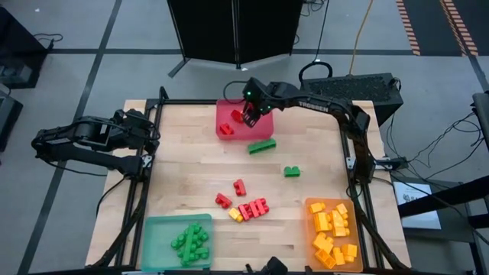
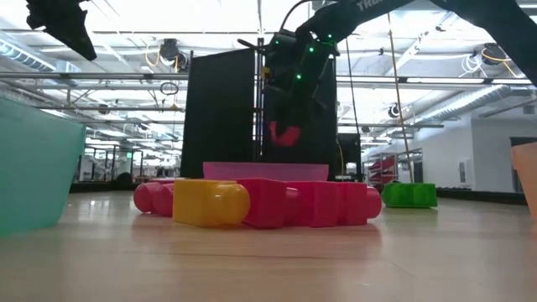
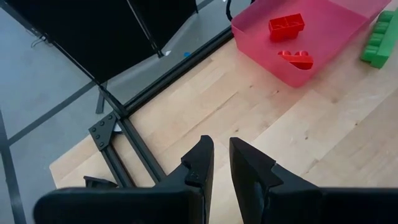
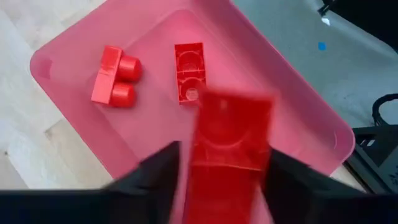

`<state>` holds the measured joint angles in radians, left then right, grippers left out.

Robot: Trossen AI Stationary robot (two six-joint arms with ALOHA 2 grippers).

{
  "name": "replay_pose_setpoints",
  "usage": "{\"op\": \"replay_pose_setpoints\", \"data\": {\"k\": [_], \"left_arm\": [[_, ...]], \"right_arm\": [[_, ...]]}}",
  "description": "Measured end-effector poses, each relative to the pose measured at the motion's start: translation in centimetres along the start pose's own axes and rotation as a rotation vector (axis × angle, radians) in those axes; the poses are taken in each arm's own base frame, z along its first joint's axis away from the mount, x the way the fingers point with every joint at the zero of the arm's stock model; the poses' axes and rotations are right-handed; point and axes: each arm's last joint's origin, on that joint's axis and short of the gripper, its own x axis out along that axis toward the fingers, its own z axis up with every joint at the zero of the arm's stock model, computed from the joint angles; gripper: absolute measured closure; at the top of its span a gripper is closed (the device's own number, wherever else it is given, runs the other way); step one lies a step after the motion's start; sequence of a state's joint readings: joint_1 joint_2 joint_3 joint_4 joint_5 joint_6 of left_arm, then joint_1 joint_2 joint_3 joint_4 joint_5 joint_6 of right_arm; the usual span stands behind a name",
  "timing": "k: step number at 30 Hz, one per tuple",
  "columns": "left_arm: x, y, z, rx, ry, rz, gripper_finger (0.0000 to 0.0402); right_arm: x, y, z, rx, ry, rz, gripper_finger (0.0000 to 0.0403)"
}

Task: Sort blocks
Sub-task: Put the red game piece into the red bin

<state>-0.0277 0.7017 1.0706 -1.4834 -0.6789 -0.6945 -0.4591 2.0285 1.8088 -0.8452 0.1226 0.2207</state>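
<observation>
**Red drop into red tray: release in progress**

Right gripper [image 1: 246, 116] sits over the red tray [image 1: 226, 107] at the desk's 12 o'clock edge. Red block [image 4: 229, 134] is between its fingers in the right wrist view, blurred. The jaws are already letting go. Low view shows the block [image 2: 285, 134] well above the tray floor.

How I'd do this step:
- Block is over the tray interior, two red blocks [image 4: 116, 76] already lying inside. Keep the drop point clear of them so it doesn't bounce off and over the wall.
- Come lower before fully parting the jaws if it's not gone already; from this height it may tumble.
- Open fully, then lift straight up so a finger doesn't drag the block or clip the tray wall.

Left gripper [image 3: 221, 163] parked off the desk at 9 o'clock, fingers close together, nothing between them.

Remaining on the desk, judging by the high view: green block [image 1: 261, 145] just at the tray's 5 o'clock, another green [image 1: 292, 171] mid-desk, red cluster with one yellow [image 1: 243, 206] toward 6 o'clock. Green tray [image 1: 157, 229] at 7, orange tray [image 1: 312, 229] at 5, both partly filled. Next pick probably the near green one.
</observation>
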Motion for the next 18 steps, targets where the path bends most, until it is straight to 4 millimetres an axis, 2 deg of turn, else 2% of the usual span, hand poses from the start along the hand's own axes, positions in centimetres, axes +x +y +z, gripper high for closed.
{"op": "replay_pose_setpoints", "data": {"k": [3, 5, 8, 11, 14, 18], "left_arm": [[0.0, 0.0, 0.0, 0.0, 0.0, 0.0, 0.0343], [0.0, 0.0, 0.0, -0.002, 0.0, 0.0, 0.0343], [0.0, 0.0, 0.0, -0.006, 0.0, 0.0, 0.0343], [0.0, 0.0, 0.0, -0.007, 0.0, 0.0, 0.0343], [0.0, 0.0, 0.0, -0.007, 0.0, 0.0, 0.0343], [0.0, 0.0, 0.0, -0.009, -0.002, -0.002, 0.0343]], "right_arm": [[0.0, 0.0, -0.1, -0.007, 0.01, 0.019, 0.0134], [0.0, 0.1, -0.1, -0.008, 0.01, 0.021, 0.0103], [0.0, 0.1, -0.1, 0.016, 0.013, 0.033, 0.0084], [-0.4, 0.8, 0.0, 0.02, 0.021, 0.162, 0.0087], [-1.7, 3.2, -0.4, -0.017, 0.021, 0.322, 0.0097], [-2.7, 9.0, -2.5, -0.16, 0.072, 0.48, 0.0105]]}}
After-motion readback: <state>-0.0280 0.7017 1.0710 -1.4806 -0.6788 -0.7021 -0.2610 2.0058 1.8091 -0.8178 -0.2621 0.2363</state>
